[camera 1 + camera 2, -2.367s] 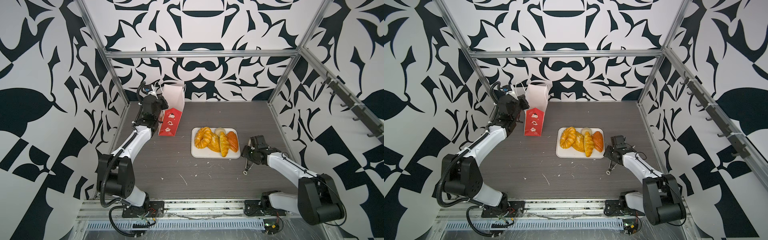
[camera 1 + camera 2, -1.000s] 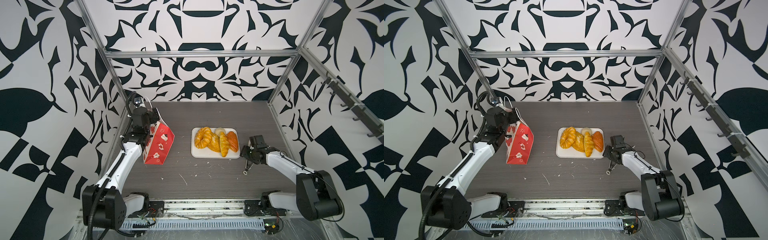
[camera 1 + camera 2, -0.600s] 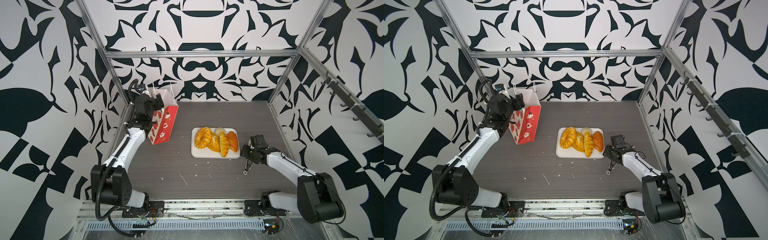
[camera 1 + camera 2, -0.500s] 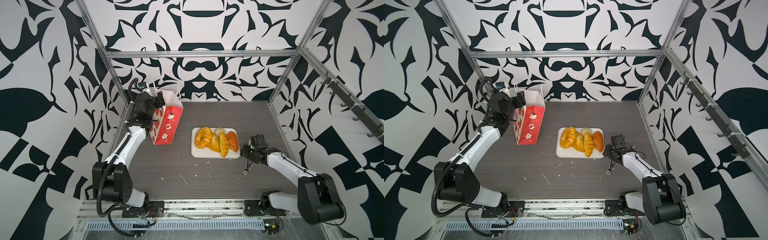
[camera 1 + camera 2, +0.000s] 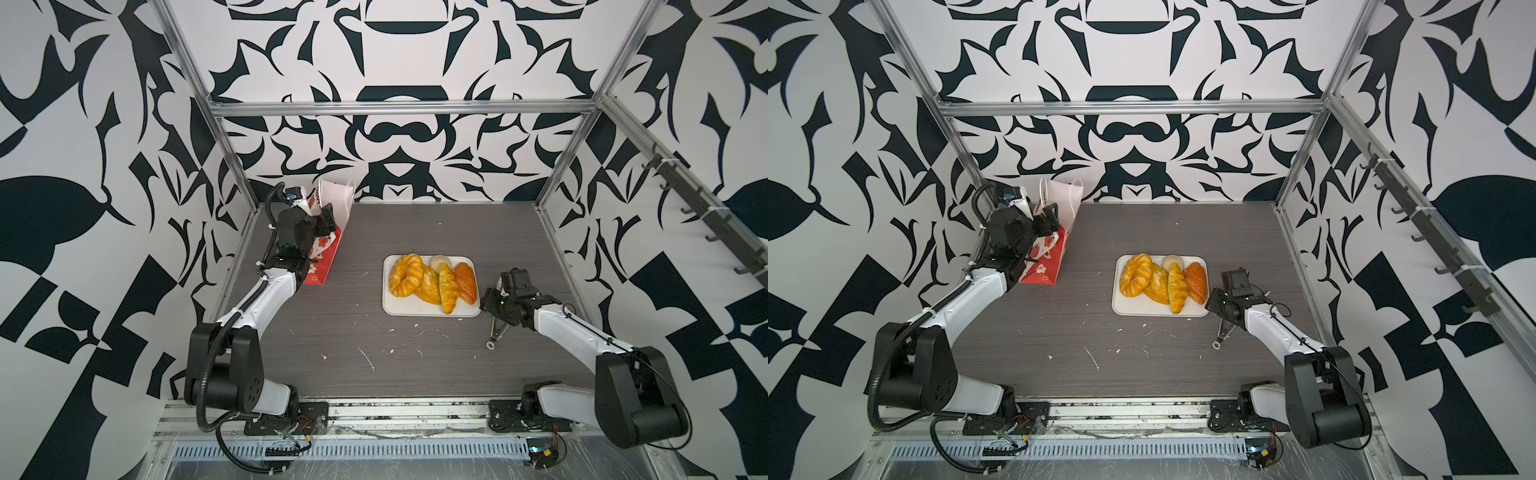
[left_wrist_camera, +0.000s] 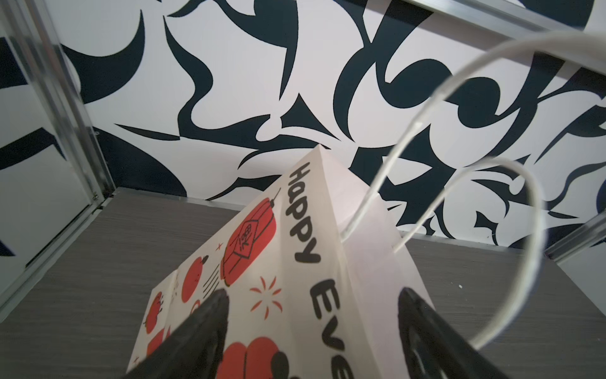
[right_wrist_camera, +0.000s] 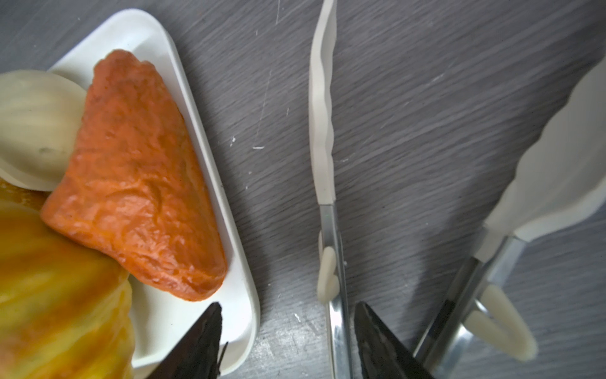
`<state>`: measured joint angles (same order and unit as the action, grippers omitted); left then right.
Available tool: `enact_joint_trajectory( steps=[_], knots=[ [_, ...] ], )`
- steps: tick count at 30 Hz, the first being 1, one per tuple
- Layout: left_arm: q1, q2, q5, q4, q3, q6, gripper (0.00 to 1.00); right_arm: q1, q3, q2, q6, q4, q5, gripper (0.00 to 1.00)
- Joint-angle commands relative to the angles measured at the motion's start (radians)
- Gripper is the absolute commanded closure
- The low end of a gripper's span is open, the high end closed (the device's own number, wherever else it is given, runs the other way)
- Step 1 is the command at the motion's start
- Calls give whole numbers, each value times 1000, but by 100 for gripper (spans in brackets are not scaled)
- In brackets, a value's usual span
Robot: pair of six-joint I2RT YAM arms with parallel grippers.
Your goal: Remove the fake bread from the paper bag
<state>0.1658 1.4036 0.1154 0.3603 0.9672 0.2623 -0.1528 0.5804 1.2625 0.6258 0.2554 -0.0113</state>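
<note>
One tilted paper bag point(image 5: 326, 259) sits between the open left claw point(image 6: 311, 294) fingers

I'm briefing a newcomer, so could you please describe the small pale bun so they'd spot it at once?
On the grey table, find the white tray near the middle, holding five toy pastries. The bun sits at its far edge, between the twisted ring and the orange-brown loaf. It alone is pale cream and smallest; the rest are golden or orange.

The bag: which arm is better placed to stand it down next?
Left. The left gripper is open around the leaning bag's top edge at the back; the right gripper is far off beside the tray, over the tongs.
</note>
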Motion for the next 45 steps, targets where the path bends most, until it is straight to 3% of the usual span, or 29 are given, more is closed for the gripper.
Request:
enact_joint_trajectory(
  steps=[1, 7, 16, 20, 25, 28, 38, 45],
  knots=[
    [1, -97, 33, -11, -29, -27, 17, -18, 18, 10, -4, -25, -6, 34],
    [1, -195, 38, -50, -45, -34, 17, -210, 151, 15, -72, 4, 57, 34],
    [1, -181, 18, -44, -30, -36, 17, -407, 564, 223, -117, -51, -49, 34],
    [1, -169, 6, -37, -27, -27, 17, -416, 672, 295, -114, -54, -88, 34],
    [1, -161, 3, -24, -30, -24, 17, -416, 612, 286, -132, -50, -18, 34],
    [1, -155, -1, -22, -32, -26, 17, -416, 589, 276, -140, -39, -40, 34],
    [1, -148, -10, -17, -34, -20, 17, -423, 741, 306, -48, -172, -325, 34],
    [1, -153, -11, -20, -38, -17, 17, -462, 912, 388, -48, -196, -411, 34]
  ],
)
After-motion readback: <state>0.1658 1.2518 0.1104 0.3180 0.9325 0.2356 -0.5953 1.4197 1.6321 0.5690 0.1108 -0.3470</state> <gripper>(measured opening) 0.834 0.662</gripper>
